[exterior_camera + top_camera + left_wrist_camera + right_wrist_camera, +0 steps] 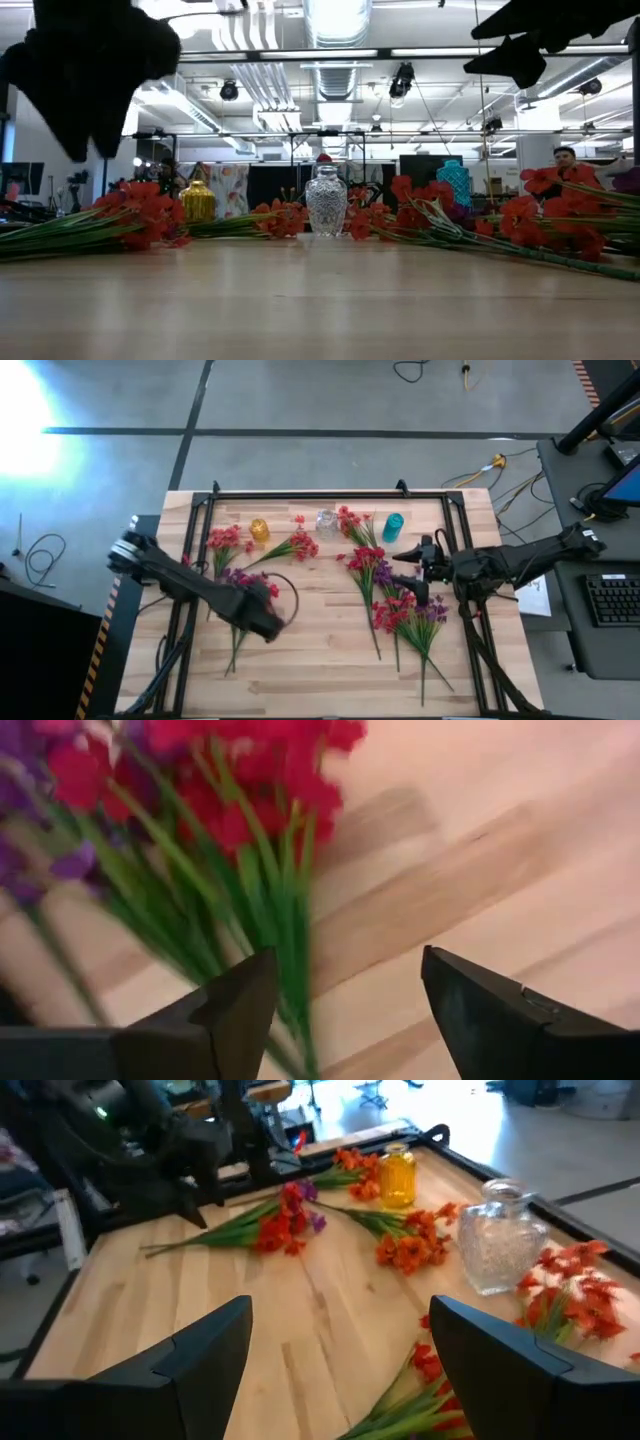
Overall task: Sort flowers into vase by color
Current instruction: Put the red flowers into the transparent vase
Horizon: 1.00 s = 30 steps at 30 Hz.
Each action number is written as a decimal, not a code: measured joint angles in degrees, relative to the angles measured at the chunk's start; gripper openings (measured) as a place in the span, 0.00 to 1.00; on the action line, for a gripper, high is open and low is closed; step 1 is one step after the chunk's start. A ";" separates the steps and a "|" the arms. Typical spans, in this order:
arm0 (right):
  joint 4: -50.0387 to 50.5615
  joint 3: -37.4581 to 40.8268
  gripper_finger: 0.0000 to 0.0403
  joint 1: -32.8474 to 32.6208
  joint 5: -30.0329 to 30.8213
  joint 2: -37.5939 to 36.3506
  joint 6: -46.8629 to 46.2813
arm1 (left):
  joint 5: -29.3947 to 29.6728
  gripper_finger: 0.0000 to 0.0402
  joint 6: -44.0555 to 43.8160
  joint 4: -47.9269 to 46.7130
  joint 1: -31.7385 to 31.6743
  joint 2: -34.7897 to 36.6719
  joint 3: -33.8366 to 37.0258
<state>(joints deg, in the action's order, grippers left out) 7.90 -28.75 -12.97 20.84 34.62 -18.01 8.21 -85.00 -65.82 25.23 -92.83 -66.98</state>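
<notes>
A clear glass vase [326, 203] stands mid-table among red flowers [135, 215], perhaps touching none.

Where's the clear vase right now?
In the high view the clear vase stands at the table's far edge, mid-row between the yellow vase and the teal vase.

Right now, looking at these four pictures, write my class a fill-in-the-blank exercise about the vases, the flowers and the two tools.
1. Between the yellow vase and the teal vase stands a ____ glass vase.
2. All three vases hold ____ flowers.
3. The left tool hangs open over a bunch of red and ____ flowers.
4. The right tool is ____ and holds nothing.

Missing words: clear; no; purple; open
</notes>
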 joint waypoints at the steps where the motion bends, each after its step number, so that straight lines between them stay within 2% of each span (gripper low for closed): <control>1: 0.15 0.00 0.73 -0.02 -0.28 0.01 -0.01 | -0.71 0.58 0.41 -1.87 -0.03 -1.85 -1.37; 4: 1.41 0.00 0.73 -0.15 -0.43 -0.01 -0.35 | -3.22 0.56 1.30 -7.20 -0.71 -5.93 -3.51; 9: 2.45 0.02 0.73 -0.15 -0.37 -0.01 -0.31 | -3.64 0.54 1.52 -4.63 -0.79 -6.97 -2.03; 17: 2.30 0.04 0.74 -0.13 -0.28 0.01 0.01 | -3.19 0.52 -3.89 9.29 -0.09 -3.79 7.80; 21: 2.27 0.04 0.73 -0.13 -0.26 0.01 0.01 | -3.28 0.52 -5.41 12.25 -0.04 -3.51 10.41; 30: 2.09 0.04 0.73 -0.13 0.17 0.03 -0.62 | -4.48 0.52 -4.43 10.34 0.85 -3.59 7.21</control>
<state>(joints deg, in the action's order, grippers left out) 9.99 -28.71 -13.10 21.02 34.65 -18.63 3.73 -89.43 -55.49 26.09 -96.42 -59.77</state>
